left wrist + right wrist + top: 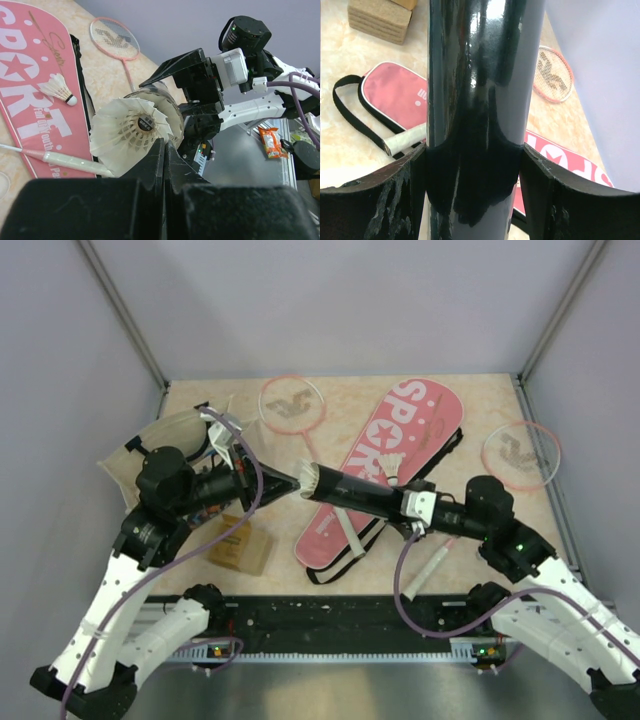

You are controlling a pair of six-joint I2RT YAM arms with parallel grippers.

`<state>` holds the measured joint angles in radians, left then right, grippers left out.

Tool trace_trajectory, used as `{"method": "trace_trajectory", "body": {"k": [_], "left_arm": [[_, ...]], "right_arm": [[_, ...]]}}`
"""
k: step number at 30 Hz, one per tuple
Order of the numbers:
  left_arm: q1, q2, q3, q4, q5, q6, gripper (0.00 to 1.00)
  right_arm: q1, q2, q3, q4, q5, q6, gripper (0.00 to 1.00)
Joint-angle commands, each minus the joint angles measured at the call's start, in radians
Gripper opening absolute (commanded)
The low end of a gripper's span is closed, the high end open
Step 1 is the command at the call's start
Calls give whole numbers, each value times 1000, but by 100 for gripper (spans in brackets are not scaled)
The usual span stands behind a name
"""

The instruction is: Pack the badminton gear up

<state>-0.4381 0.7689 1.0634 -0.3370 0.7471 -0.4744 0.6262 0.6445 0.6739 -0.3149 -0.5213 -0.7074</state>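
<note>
Shuttlecock-loading step: right end effector (472, 167) clamps glossy black tube (350, 485) over pink racket-shaped cover (400, 420); left end effector (164, 146), jaws pressed together, tip at white feather shuttlecock (125, 131) in tube mouth. Next, likely: straight axial push.

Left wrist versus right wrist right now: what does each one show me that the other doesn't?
Left wrist only: the shuttlecock at the black tube's mouth, the shut left gripper with its tips at the feather edge, and a second shuttlecock lying on the pink cover. Right wrist only: the cardboard box and the black strap looped off the cover's narrow end. Both: the tube clamped in the right gripper, the pink cover, and a pink-rimmed racket head in each.
</note>
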Motion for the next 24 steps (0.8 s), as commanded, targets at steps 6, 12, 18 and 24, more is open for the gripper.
{"method": "trace_trajectory", "body": {"k": [6, 12, 18, 24], "left_arm": [[-4, 26, -65, 148, 58, -38, 0], [-11, 52, -138, 217, 70, -87, 0], [-19, 63, -172, 233, 61, -82, 0], [-28, 84, -180, 228, 86, -70, 0]], "right_arm": [[12, 27, 41, 111, -65, 89, 40], [17, 21, 30, 161, -69, 112, 40], [18, 38, 13, 174, -83, 105, 40], [20, 50, 3, 188, -83, 91, 40]]}}
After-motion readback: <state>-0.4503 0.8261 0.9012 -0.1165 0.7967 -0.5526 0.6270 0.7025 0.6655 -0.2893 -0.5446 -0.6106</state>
